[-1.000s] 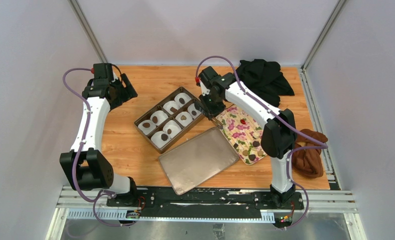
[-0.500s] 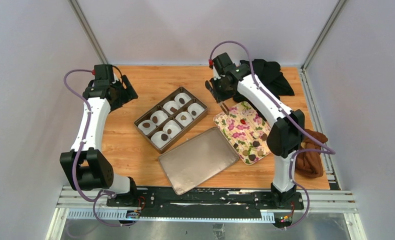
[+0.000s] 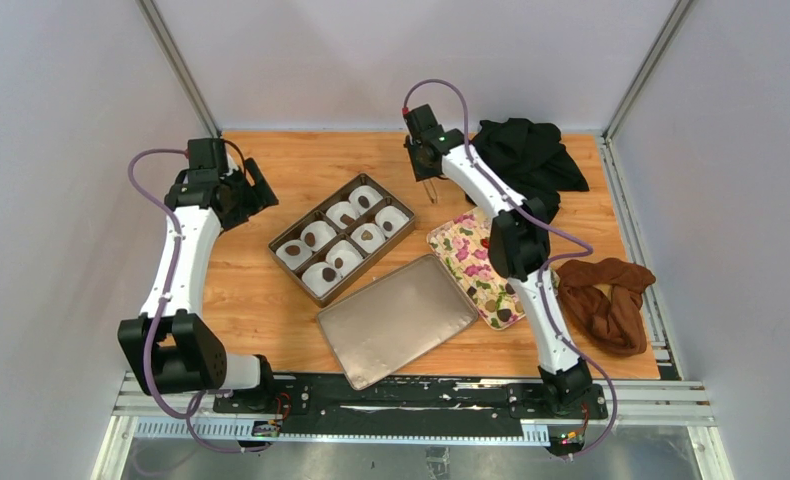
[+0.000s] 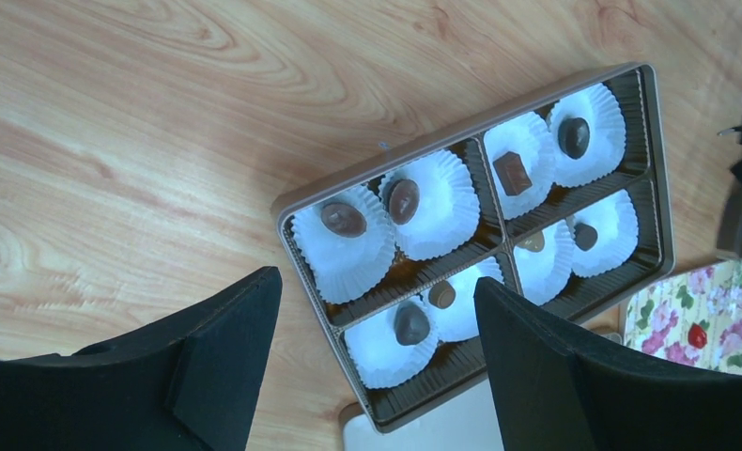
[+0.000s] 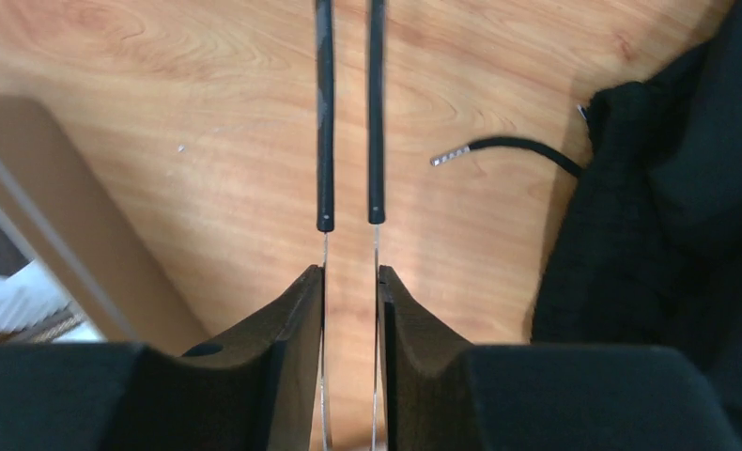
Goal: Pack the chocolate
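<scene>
Several small dark chocolate pieces (image 4: 411,322) lie in white paper cups in the brown box (image 3: 281,243), which also shows in the left wrist view (image 4: 656,169). More chocolate pieces (image 3: 512,287) lie on the flower-print tray (image 3: 449,243). My right gripper (image 3: 426,163) is shut on metal tweezers (image 5: 325,113) with black tips, above bare table behind the box; nothing shows between the tips. My left gripper (image 3: 249,190) is open and empty, held above the table left of the box (image 4: 377,282).
A flat brown lid (image 3: 396,318) lies in front of the box. A black cloth (image 3: 526,155) lies at the back right, close to the tweezers (image 5: 668,216), with a thin black cord (image 5: 508,146) beside it. A rust-brown cloth (image 3: 603,300) lies at the right edge.
My right gripper with the tweezers has moved away from the box and tray toward the back of the table. The left arm has shifted only slightly.
</scene>
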`<state>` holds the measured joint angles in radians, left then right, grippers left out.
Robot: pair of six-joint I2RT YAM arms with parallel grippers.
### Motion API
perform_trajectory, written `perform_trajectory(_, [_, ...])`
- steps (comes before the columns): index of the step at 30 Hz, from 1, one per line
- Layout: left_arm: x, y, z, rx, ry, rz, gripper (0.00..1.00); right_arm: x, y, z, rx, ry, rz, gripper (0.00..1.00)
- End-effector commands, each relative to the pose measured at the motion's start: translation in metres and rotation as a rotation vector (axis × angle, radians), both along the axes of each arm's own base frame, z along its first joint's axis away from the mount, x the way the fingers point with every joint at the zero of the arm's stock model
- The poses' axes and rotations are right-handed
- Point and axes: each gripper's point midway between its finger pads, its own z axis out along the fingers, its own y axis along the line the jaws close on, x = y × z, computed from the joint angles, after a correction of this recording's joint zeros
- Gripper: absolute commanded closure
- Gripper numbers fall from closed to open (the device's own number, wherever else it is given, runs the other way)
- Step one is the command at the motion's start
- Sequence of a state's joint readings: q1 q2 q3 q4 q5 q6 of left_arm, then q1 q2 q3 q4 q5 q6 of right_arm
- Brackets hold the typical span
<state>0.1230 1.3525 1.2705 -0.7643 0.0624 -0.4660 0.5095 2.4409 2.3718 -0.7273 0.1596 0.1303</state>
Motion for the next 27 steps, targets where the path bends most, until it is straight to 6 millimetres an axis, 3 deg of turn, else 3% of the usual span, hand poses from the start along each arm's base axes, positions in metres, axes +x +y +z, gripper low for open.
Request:
perform_trajectory(1, [-0.009,-0.005,0.005,-0.038,-0.02,0.01,0.2,0.028,-0.001,-0.004,0.0,-0.075,-0.04,0.69])
perform_trajectory(4, [-0.014,-0.008,0.006,-0.047,-0.026,0.011,0.19,0.032,0.002,-0.012,0.022,-0.073,-0.042,0.56])
perform_trajectory(8, [-0.019,-0.01,0.005,-0.048,-0.02,0.002,0.19,0.033,0.013,0.005,0.084,-0.09,-0.02,0.39])
perform_trajectory(12, [-0.018,-0.017,0.006,-0.047,-0.025,-0.036,0.19,0.03,0.012,0.051,0.12,-0.151,-0.015,0.35])
perform_trajectory(15, [-0.019,-0.03,0.011,-0.036,-0.036,-0.102,0.2,0.013,0.002,0.102,0.144,-0.201,-0.01,0.35])
perform_trajectory(17, [-0.024,-0.047,0.01,-0.029,-0.031,-0.162,0.2,-0.012,-0.005,0.128,0.174,-0.2,0.013,0.35])
perform_trajectory(20, [-0.045,-0.083,0.007,0.014,-0.035,-0.276,0.2,-0.062,-0.02,0.141,0.199,-0.151,0.043,0.35])
perform_trajectory(24, [-0.083,-0.119,-0.005,0.042,-0.021,-0.381,0.2,-0.143,-0.039,0.123,0.23,-0.022,0.084,0.36])
perform_trajectory(27, [-0.109,-0.14,-0.012,0.075,-0.024,-0.443,0.21,-0.207,-0.06,0.097,0.247,0.075,0.07,0.36])
